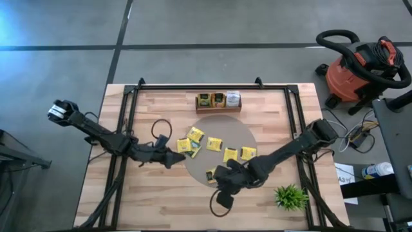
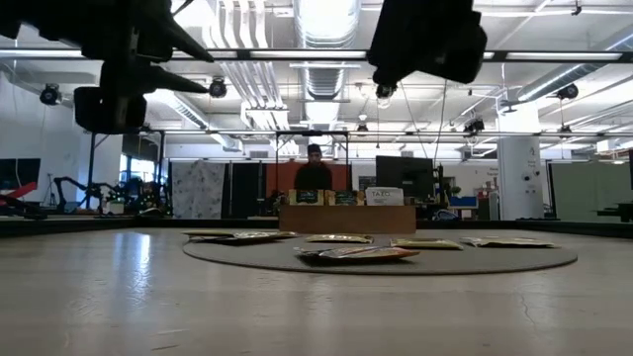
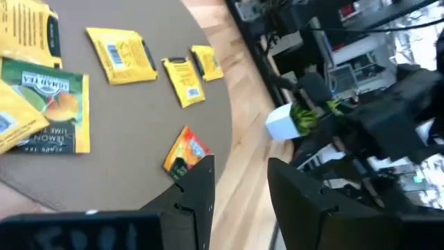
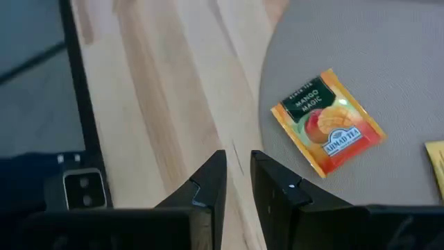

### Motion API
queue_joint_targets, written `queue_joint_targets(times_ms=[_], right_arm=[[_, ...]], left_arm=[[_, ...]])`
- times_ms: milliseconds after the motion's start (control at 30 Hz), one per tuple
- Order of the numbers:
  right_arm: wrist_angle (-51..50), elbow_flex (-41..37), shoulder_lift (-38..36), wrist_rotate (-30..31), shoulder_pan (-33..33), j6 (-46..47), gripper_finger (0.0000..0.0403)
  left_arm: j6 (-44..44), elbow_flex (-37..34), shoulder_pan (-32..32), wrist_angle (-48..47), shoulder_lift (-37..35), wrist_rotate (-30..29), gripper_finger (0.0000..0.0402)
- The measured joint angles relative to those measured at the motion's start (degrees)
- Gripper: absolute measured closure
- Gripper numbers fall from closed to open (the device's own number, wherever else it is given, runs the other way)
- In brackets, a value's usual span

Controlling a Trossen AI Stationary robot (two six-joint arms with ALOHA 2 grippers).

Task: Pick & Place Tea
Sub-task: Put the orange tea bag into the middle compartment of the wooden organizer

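Observation:
Several tea packets lie flat on the round grey mat [image 1: 241, 138], mostly yellow [image 1: 214, 143], [image 3: 121, 52]. One green and yellow packet [image 3: 48, 111] lies among them. An orange mango packet [image 4: 327, 121], [image 3: 186, 153], [image 1: 211, 175] lies near the mat's near edge. My left gripper [image 1: 172, 158], [image 3: 239, 180] hovers open over the mat's left edge, above the table [image 2: 129, 59]. My right gripper [image 1: 222, 179], [image 4: 238, 170] hangs over bare wood just beside the orange packet, its fingers a narrow gap apart. Neither gripper touches anything.
A brown wooden tray [image 1: 219, 101], [image 2: 346, 213] holding packets stands at the table's far edge. A small green plant [image 1: 291, 196], [image 3: 298, 118] sits in the near right corner. A black frame [image 1: 206, 88] runs round the table. A person stands beyond the table [image 2: 314, 173].

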Motion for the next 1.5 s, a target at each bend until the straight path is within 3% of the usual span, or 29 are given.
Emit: queue_joint_targets(times_ms=[167,267,567,767,867,1100,1267,1500], right_arm=[[-0.07,-0.67,0.16,1.93,0.42,5.27,0.0337],[0.18,-2.04,0.7,3.13,-0.05,10.43,0.0337],[7.95,-12.09,1.66,3.98,-0.42,32.94,0.0337],[24.14,-20.28,1.68,4.45,-0.48,41.81,0.0337],[34.23,-23.78,1.68,4.59,-0.46,43.22,0.0337],[38.75,-25.86,1.49,4.88,-0.46,42.65,0.0337],[34.92,-25.59,1.59,4.86,-0.46,41.89,0.0341],[32.34,-27.89,1.66,4.84,-0.48,41.65,0.0352]], left_arm=[[1.99,0.82,-1.82,2.83,6.2,-0.44,0.0273],[3.52,1.84,-1.93,4.05,11.33,2.58,0.0273],[15.55,8.44,-1.75,4.4,25.3,5.05,0.0273],[34.44,16.0,-1.31,3.56,32.22,5.23,0.0273],[39.87,19.69,-0.59,0.14,34.46,5.49,0.0273],[37.25,22.96,1.72,-10.29,36.66,7.43,0.0273],[30.39,21.67,3.6,-10.43,36.66,10.55,0.0273],[29.14,21.47,6.04,-8.08,38.48,16.38,0.0273]])
